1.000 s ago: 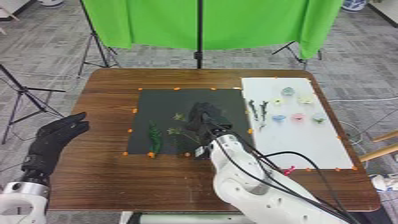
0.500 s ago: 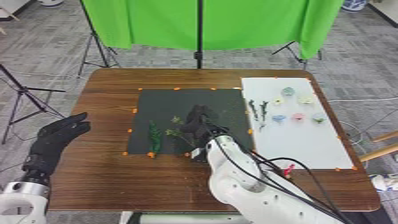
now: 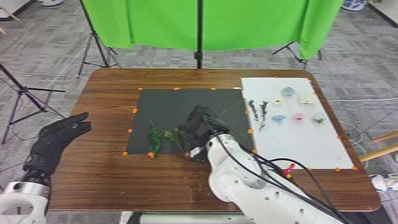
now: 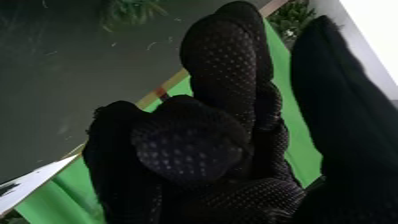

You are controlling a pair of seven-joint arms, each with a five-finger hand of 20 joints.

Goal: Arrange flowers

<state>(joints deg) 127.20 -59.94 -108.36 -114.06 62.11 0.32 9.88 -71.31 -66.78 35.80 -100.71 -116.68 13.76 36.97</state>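
Over the lower right part of the black mat (image 3: pixel 164 102) is my right hand (image 3: pixel 201 125), its fingers curled round a leafy green sprig (image 3: pixel 172 135) that sticks out on its left side. A long green leafy stem (image 3: pixel 154 137) lies upright along the mat's left part. In the right wrist view, the black-gloved right hand (image 4: pixel 191 150) has its fingers and thumb bent together; the gripped part of the sprig is hidden. My left hand (image 3: pixel 60 131) is held open at the table's left edge. Small pale blooms, including a blue one (image 3: pixel 279 118) and a pink one (image 3: pixel 298 117), lie on the white board (image 3: pixel 302 145).
Two dark green stems (image 3: pixel 264 111) lie on the white board's left side. A small red item (image 3: pixel 288 169) is at that board's near edge, close to the cables of the right arm. Orange tape pieces mark the edges of mat and board.
My right hand has come toward the near edge of the mat and slightly left, and the leafy sprig beside it has shifted nearer too. The left hand has hardly moved.
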